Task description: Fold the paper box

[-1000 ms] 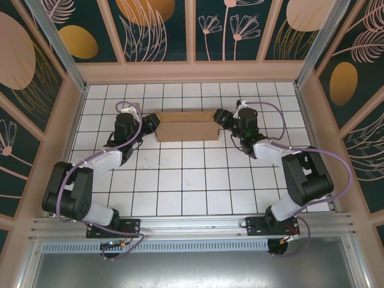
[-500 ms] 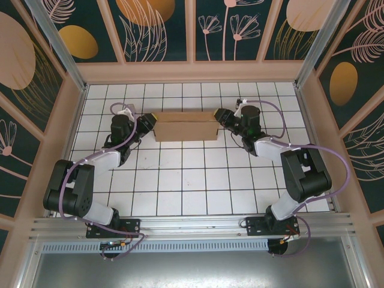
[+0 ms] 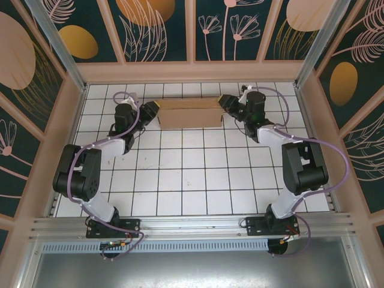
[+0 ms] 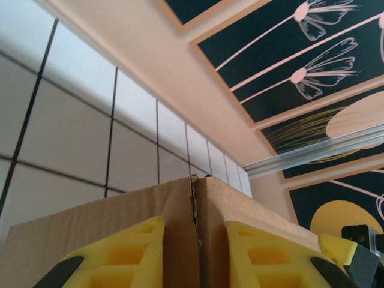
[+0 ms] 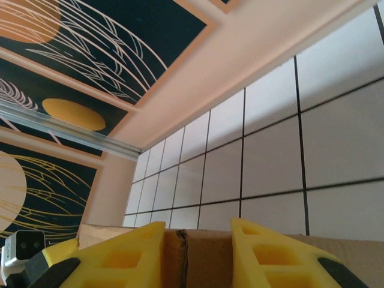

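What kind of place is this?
Probably a robot test cell: a tiled table enclosed by walls with printed plant panels, an aluminium rail at its near edge, and the left arm and right arm meeting at a paper box.

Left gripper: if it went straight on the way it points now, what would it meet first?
The paper box: its left end sits between the fingers of the left gripper, so any advance pushes straight into cardboard. Beyond it, roughly in line, the right gripper holds the opposite end.
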